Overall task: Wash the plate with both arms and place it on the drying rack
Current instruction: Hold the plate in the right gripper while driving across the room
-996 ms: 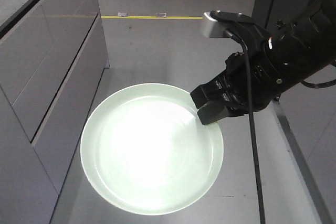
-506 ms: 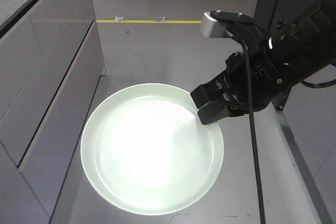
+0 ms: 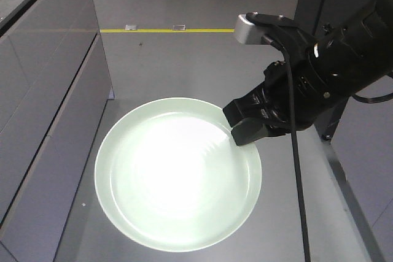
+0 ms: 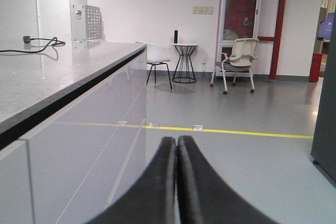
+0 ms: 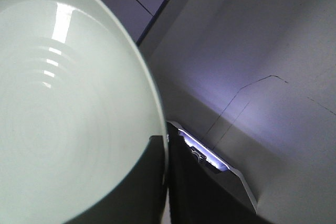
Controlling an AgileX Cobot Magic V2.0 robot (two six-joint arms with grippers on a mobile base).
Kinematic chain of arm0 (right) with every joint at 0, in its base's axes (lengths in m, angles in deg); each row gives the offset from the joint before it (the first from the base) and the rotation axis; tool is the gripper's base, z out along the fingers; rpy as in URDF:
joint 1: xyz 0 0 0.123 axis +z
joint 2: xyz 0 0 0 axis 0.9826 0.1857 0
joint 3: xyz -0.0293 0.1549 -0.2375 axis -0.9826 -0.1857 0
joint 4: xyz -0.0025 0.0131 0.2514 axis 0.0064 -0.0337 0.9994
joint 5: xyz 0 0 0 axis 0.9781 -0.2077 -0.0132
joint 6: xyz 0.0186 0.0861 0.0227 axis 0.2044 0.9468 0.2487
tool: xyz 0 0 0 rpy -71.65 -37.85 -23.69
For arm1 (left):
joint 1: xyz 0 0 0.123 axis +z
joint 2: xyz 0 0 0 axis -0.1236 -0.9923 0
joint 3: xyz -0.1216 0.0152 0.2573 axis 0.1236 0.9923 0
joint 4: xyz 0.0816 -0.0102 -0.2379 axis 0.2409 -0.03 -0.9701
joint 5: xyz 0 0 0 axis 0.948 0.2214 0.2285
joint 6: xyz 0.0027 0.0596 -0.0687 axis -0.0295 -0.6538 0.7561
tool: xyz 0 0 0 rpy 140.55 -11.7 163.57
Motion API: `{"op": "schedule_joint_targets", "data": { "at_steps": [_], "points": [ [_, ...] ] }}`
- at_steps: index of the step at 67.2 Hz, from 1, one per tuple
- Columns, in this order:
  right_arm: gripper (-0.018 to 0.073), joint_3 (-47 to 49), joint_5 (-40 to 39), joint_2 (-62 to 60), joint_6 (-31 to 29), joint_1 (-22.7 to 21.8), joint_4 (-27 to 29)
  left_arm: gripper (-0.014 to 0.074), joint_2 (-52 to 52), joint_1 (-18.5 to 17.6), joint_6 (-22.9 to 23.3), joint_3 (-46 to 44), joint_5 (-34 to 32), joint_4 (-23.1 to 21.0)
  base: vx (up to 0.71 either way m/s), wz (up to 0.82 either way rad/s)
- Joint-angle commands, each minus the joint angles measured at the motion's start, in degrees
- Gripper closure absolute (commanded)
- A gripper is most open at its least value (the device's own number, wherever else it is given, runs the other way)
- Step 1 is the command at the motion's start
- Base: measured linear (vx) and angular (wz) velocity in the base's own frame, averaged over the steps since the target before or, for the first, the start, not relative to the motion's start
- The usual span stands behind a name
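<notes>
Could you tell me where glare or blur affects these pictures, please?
Front view: glare whitens the middle of the plate; the right gripper on its rim is sharp. Right wrist view: the plate is close and soft, with bright streaks. Left wrist view: the shut left gripper is blurred, the chair beyond sharp.

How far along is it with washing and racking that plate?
Done: the plate is picked up, clamped at its rim by the right gripper above the floor. In hand: holding it beside the grey cabinets; the left gripper is shut, empty. Left: no sink or drying rack is in view, so washing and racking seem ahead.
</notes>
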Motion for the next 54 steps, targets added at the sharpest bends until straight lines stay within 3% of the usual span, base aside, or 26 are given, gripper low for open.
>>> {"op": "schedule_joint_targets", "data": {
  "at_steps": [1,54],
  "points": [
    [0.0563,1.5,1.4,-2.3,-0.4,0.0,1.6,0.0603,0.9,-0.3,0.1,-1.6,-4.2,-0.5,0.2,-0.07],
    [0.0563,1.5,1.4,-2.3,-0.4,0.0,1.6,0.0603,0.9,-0.3,0.1,-1.6,-4.2,-0.5,0.18,-0.06]
  ]
}}
